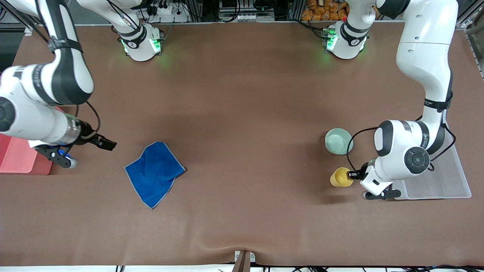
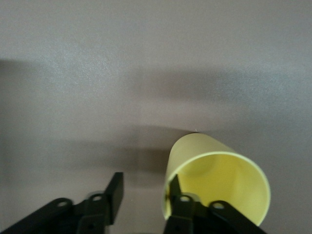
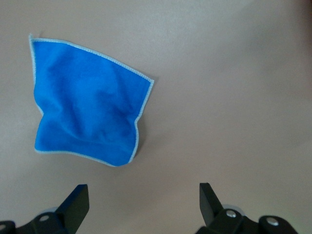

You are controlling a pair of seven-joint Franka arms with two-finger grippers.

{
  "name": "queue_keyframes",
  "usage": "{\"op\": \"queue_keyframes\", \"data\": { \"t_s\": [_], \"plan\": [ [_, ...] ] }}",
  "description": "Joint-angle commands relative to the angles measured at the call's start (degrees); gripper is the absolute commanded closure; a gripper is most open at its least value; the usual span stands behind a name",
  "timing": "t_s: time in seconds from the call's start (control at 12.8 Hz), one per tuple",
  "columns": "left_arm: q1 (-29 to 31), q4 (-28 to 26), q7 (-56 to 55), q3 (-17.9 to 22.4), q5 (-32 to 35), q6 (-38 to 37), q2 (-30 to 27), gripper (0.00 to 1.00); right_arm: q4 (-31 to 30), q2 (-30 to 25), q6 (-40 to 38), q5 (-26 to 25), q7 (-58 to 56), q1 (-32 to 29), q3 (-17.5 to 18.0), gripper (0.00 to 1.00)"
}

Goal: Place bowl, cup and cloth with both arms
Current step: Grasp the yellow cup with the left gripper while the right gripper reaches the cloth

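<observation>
The yellow cup [image 1: 341, 177] stands near the left arm's end of the table, nearer the front camera than the mint bowl [image 1: 338, 141]. My left gripper [image 1: 354, 174] is open at the cup's rim. In the left wrist view the left gripper [image 2: 145, 189] has one finger inside the cup [image 2: 222, 180] and the other outside, with a wide gap between them. The blue cloth [image 1: 155, 173] lies rumpled toward the right arm's end. My right gripper [image 1: 107, 143] is open and empty over bare table beside it. The right wrist view shows the right gripper [image 3: 142, 197] short of the cloth [image 3: 87, 114].
A clear plastic tray [image 1: 442, 181] sits at the left arm's end, beside the cup and partly under the left arm. A pink box [image 1: 19, 158] sits at the right arm's end. The brown mat [image 1: 242, 132] covers the table.
</observation>
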Motion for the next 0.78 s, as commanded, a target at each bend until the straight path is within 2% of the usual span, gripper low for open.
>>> {"op": "queue_keyframes", "data": {
  "t_s": [0.0, 0.23, 0.47, 0.7],
  "plan": [
    [-0.3, 1.2, -1.5, 0.2, -1.2, 0.3, 0.0, 1.0, -2.0, 2.1, 3.1, 0.3, 9.9, 2.9, -0.4, 0.0],
    [0.6, 3.8, -3.1, 0.4, -2.0, -2.2, -0.7, 1.0, -2.2, 4.8, 6.4, 0.4, 12.0, 2.4, -0.4, 0.0],
    [2.8, 8.7, -2.9, 0.8, -1.8, -9.8, -0.9, 1.0, -8.5, 5.4, 17.0, 0.4, 12.1, 2.3, -0.4, 0.0],
    [7.0, 9.3, 3.4, 2.1, -1.3, -13.4, -4.1, 1.0, -13.7, 5.6, 25.9, 0.4, 12.3, 2.2, -0.4, 0.0]
  ]
}}
